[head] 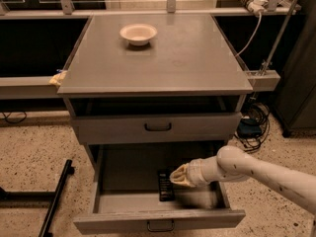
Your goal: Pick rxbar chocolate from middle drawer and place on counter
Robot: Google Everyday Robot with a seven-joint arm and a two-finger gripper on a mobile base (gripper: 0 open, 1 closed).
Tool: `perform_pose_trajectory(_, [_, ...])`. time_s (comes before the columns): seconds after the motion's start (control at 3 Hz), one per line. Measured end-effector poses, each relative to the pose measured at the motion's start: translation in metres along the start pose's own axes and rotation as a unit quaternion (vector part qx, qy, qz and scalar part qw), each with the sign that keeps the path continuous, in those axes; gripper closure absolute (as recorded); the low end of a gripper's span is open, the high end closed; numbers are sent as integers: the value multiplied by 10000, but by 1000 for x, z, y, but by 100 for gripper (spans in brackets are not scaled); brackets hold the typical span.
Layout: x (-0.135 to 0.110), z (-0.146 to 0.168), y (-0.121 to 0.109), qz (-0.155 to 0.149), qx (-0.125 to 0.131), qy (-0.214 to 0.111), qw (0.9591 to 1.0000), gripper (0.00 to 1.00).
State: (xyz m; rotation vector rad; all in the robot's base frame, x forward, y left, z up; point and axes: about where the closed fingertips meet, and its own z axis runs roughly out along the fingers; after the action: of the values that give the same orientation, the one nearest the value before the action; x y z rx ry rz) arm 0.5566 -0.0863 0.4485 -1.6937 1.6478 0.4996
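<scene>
Speckled floor [29, 157]; middle drawer [128, 174] pulled out, rxbar chocolate [165, 187] flat inside, just off pincer [177, 176] tip; can't tell pincer opening or hold; bar probably light, slick-wrapped, slim: pinch across 2 long edges

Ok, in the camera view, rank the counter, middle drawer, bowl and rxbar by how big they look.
1. counter
2. middle drawer
3. bowl and rxbar chocolate: similar apparent size and at different depths, so left unranked.
The gripper is inside the drawer, just right of the bar.
</scene>
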Motion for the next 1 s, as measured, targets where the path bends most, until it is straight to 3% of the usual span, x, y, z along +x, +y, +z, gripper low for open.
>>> perform_pose_trajectory(0.67, [8,19,6,147,42,-277,9995,12])
perform_pose_trajectory(1.0, [8,38,3,195,-62,-423,9989,0])
